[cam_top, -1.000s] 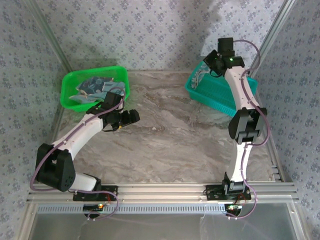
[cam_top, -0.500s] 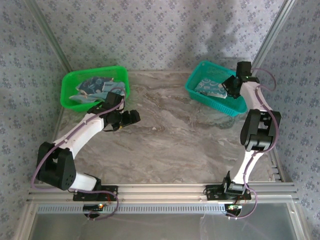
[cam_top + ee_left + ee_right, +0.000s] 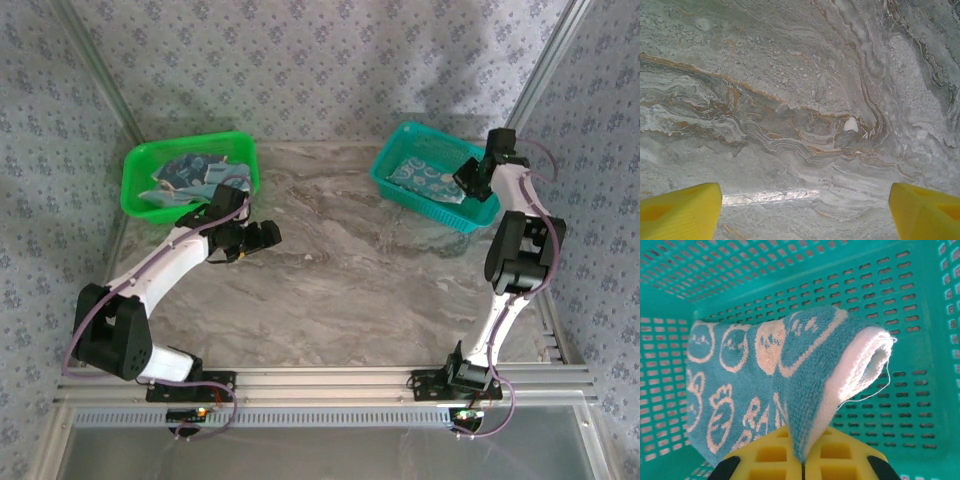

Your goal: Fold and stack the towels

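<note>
While a crumpled heap of towels (image 3: 188,176) sits in the green basket (image 3: 128,185) at the far left, one folded towel (image 3: 755,375) is down inside the teal basket (image 3: 790,270) at the far right, blue side with the white rings upward and the white underside showing at the fold. The right gripper (image 3: 802,460) reaches into that basket with its yellow fingers pressed together on a corner of the folded towel, so the cloth lies mostly on the mesh floor but is not yet let go. The left gripper (image 3: 262,234) hangs over the marble table (image 3: 350,280) just in front of the green basket, jaws spread wide and holding nothing. By my reckoning the job is in its early part: one towel folded and delivered, and no stack under it that I can make out. What is left looks like the release here, then folding each towel from the green basket and piling it on this one.
</note>
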Robot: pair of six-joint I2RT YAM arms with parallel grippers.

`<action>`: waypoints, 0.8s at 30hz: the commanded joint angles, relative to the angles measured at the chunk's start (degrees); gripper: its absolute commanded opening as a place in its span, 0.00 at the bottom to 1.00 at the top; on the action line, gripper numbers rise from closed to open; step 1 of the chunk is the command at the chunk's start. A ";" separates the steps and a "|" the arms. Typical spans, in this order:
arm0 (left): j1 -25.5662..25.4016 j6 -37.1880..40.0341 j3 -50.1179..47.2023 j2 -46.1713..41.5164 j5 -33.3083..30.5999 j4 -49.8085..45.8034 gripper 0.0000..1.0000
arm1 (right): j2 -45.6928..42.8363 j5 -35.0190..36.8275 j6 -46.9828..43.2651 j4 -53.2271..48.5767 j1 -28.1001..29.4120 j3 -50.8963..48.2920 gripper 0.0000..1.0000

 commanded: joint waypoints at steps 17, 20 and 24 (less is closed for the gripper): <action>-0.40 -0.66 -0.61 -2.33 0.16 0.04 0.86 | 9.40 7.53 -11.42 -9.82 -1.06 10.33 0.06; -0.48 -0.58 -0.56 -2.33 0.07 -0.03 0.86 | 11.20 7.43 -12.92 -11.96 -1.13 13.09 0.15; -0.48 -0.62 -0.69 -2.35 0.06 0.16 0.86 | 11.51 7.31 -13.97 -11.61 -1.06 13.32 0.27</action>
